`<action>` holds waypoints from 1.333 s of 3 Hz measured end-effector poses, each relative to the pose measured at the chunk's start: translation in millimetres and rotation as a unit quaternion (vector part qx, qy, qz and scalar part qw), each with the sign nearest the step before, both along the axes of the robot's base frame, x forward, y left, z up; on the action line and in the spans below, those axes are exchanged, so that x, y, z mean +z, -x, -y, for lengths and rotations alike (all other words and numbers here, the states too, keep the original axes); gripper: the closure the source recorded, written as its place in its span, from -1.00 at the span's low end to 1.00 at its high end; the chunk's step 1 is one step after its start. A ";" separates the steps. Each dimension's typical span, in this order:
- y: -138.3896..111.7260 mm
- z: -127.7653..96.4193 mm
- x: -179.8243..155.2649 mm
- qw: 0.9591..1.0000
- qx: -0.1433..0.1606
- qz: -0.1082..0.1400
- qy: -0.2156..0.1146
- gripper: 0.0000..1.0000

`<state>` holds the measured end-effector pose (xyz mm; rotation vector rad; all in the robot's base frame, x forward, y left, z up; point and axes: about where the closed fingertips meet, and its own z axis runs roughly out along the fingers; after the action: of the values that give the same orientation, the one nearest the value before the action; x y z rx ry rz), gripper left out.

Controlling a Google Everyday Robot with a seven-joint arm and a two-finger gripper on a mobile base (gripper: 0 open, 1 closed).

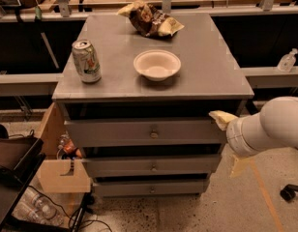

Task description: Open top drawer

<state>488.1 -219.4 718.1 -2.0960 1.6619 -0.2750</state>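
Observation:
The top drawer [115, 132] is the widest grey front of three on the grey cabinet [212, 76]. It has a small round metal knob [154, 134] at its centre and a dark gap above it. The mid-width drawer [120, 168] and the narrowest drawer [120, 188] sit below it. My gripper [222, 120] comes in from the right on a white arm [270, 127]. Its yellowish tip lies at the top drawer's right end, well right of the knob.
On the cabinet top stand a soda can [87, 61], a white bowl [156, 64] and a crumpled snack bag [149, 19]. A cardboard box [64, 175] and a black bin [11, 158] sit to the left. A bottle [287, 61] stands on the right ledge.

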 end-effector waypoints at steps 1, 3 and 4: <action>-28.2 -8.7 -16.5 1.000 0.018 0.007 -0.005 -1.00; -69.5 -20.6 -39.0 1.000 0.029 0.005 -0.001 -1.00; -76.9 -22.3 -53.0 0.999 0.027 -0.012 0.018 -0.65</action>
<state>565.1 -197.1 665.1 -2.1752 1.6226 -0.2663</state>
